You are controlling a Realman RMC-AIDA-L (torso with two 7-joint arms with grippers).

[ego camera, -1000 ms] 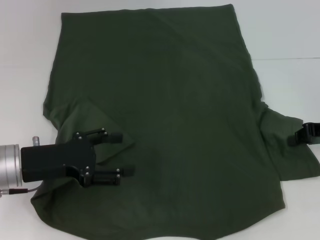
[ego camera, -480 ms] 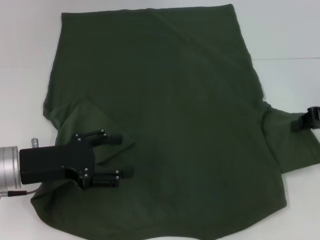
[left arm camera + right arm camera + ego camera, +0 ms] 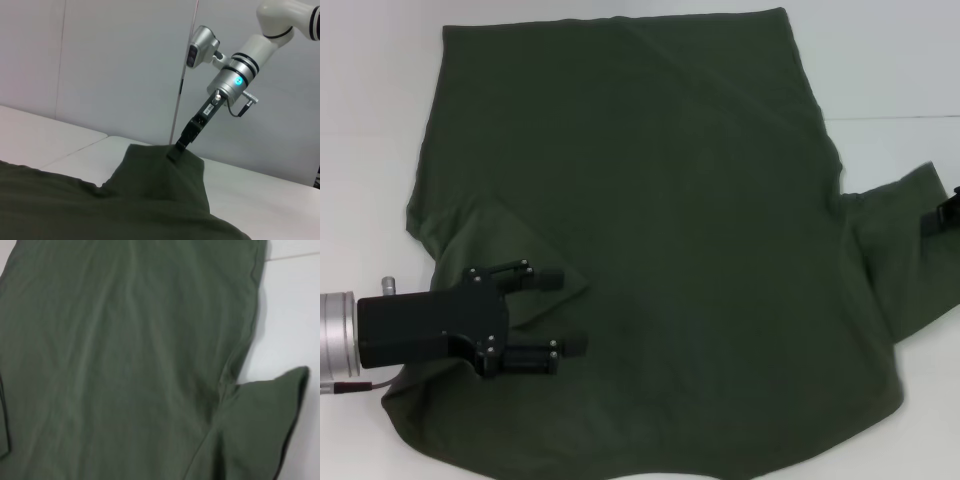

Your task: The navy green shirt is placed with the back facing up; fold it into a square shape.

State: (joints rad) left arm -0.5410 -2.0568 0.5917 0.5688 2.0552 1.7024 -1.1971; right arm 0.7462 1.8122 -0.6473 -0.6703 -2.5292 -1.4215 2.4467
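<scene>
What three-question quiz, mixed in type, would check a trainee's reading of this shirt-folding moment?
1. True or false: the left sleeve already lies folded onto the body of the navy green shirt.
2. Which gripper holds cloth raised off the table? A) left gripper B) right gripper
3. Fill in: the left gripper's fingers are ____ above the folded sleeve.

Key:
1. True; the sleeve flap lies on the body beside the left gripper.
2. B; the left wrist view shows it pinching the right sleeve into a raised peak.
3. Open.
</scene>
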